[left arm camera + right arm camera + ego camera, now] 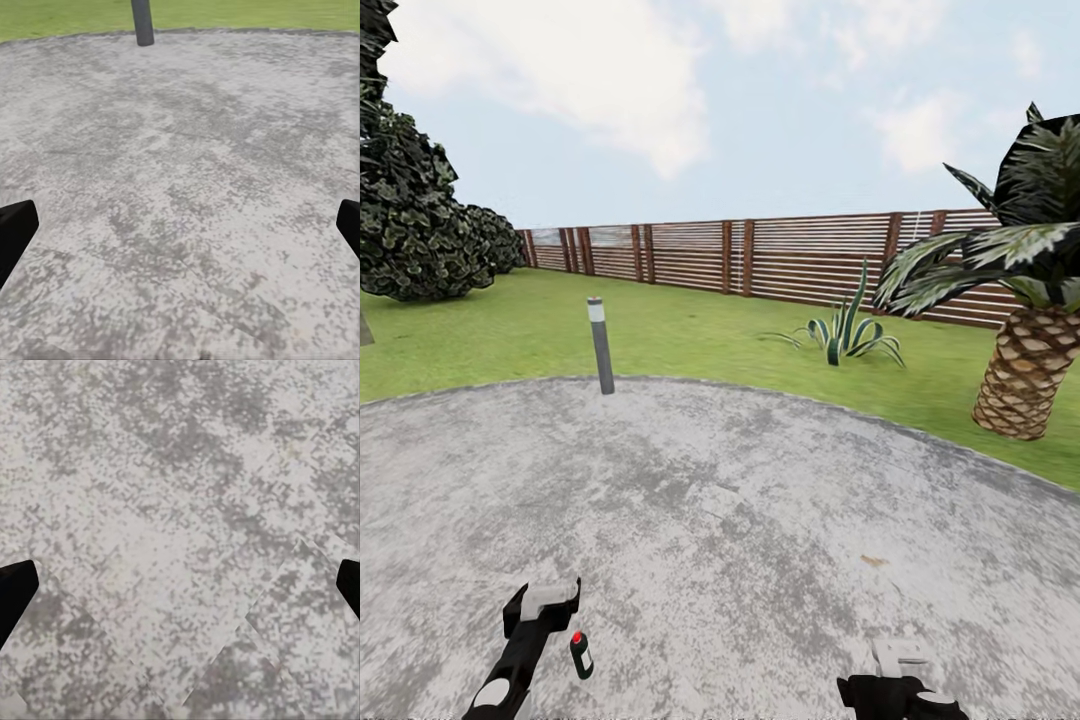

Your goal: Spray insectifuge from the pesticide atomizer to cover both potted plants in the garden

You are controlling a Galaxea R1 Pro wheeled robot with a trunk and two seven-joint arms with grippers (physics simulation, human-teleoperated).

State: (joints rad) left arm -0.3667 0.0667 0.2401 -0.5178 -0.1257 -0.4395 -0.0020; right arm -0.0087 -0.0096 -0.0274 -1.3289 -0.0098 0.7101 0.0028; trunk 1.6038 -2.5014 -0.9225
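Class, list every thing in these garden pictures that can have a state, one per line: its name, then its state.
pesticide atomizer: upright on the patio, not held, beside the left gripper.
left gripper: open, empty, fingers wide apart.
right gripper: open, empty, above bare paving.
post light: upright at the patio's edge.
palm: standing on the lawn.

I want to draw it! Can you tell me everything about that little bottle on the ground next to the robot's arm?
The pesticide atomizer is a tiny bottle with a dark lower part, a pale band and a small red spot on top. It stands upright on the grey paved patio, just beside the left gripper, which isn't touching it. It is too small to tell its trigger.
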